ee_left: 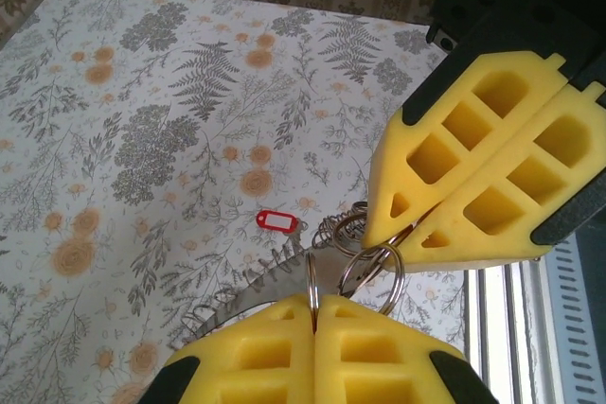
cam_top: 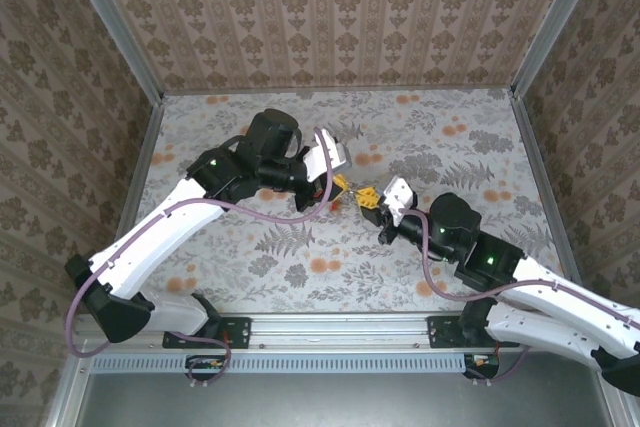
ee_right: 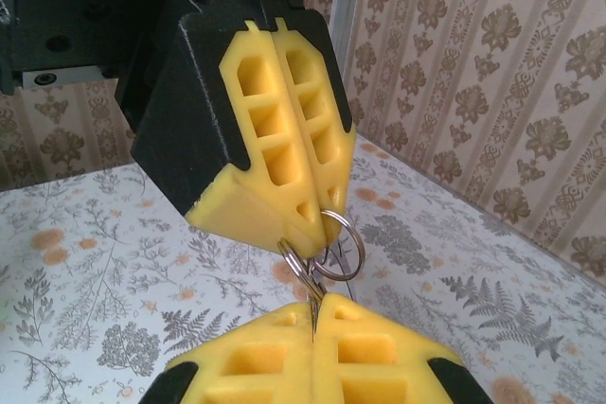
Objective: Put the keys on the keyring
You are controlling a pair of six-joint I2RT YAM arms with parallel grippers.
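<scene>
The keyring is a small cluster of thin silvery rings held in the air between both grippers. My left gripper (ee_left: pixel 313 302) is shut on one ring seen edge-on (ee_left: pixel 311 276). My right gripper (ee_right: pixel 312 314) is shut on another ring (ee_right: pixel 298 272). The two rings cross between the yellow fingertips. In the top view the left gripper (cam_top: pixel 341 187) and right gripper (cam_top: pixel 367 198) meet tip to tip over the middle of the table. One small red key (ee_left: pixel 277 221) tag lies on the table below them, beside a wire coil (ee_left: pixel 331 230). The keys are hard to make out.
The floral table surface (cam_top: pixel 300 267) is walled by patterned panels with metal corner posts (cam_top: pixel 115 27). A metal rail (cam_top: pixel 330 325) runs along the near edge between the arm bases. Purple-grey cables (cam_top: pixel 210 205) trail along the arms.
</scene>
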